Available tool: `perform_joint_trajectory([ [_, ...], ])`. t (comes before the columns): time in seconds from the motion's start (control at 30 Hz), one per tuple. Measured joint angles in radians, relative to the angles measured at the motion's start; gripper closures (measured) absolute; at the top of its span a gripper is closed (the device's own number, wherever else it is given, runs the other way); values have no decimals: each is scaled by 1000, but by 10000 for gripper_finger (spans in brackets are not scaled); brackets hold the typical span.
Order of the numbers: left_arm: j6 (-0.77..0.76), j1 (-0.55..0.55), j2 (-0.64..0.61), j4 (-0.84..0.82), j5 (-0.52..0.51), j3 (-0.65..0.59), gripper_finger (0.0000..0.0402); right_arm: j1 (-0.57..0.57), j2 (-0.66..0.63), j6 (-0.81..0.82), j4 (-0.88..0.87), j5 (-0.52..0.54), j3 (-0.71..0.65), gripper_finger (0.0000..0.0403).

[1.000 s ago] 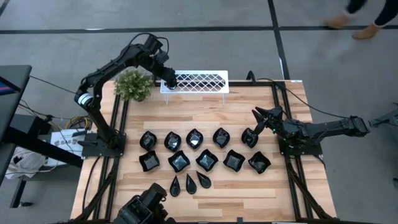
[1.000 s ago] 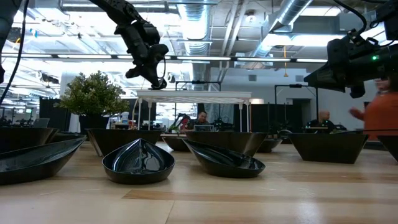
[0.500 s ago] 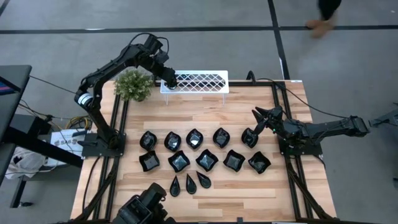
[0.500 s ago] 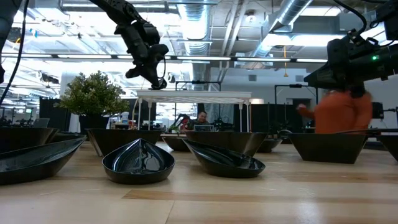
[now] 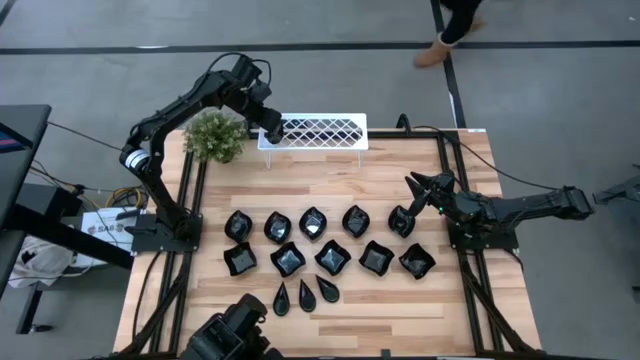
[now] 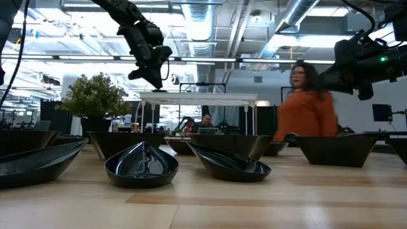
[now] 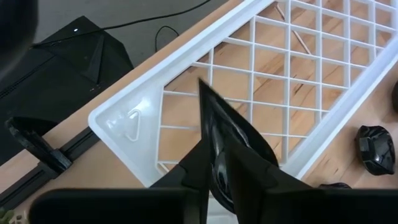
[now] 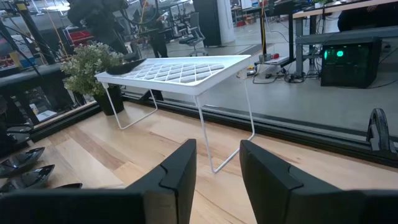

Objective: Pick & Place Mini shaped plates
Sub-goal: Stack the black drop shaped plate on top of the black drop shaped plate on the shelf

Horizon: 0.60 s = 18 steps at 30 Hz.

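The left end effector (image 5: 270, 127) hangs at the end of the white lattice-patterned wire rack (image 5: 318, 131) nearest the small green potted plant (image 5: 214, 136), its fingers (image 7: 193, 171) pinched on a glossy black teardrop-shaped mini plate (image 7: 231, 152) held over the lattice. The right end effector (image 8: 215, 171) waits low over the wooden table (image 5: 330, 195), fingers apart and holding nothing — a black leaf-like dish (image 5: 402, 221) lies just beside it, the other black dishes (image 5: 325, 255) in rows farther off.
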Motion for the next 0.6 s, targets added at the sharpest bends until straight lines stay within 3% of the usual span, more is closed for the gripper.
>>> perform_joint_trajectory([
  [0.37,-13,0,-8,-1,-2,0,351,0,0,0,0,0,0,284],
  [0.6,-58,-6,-115,-54,-2,0,352,0,0,39,0,-2,0,284],
])
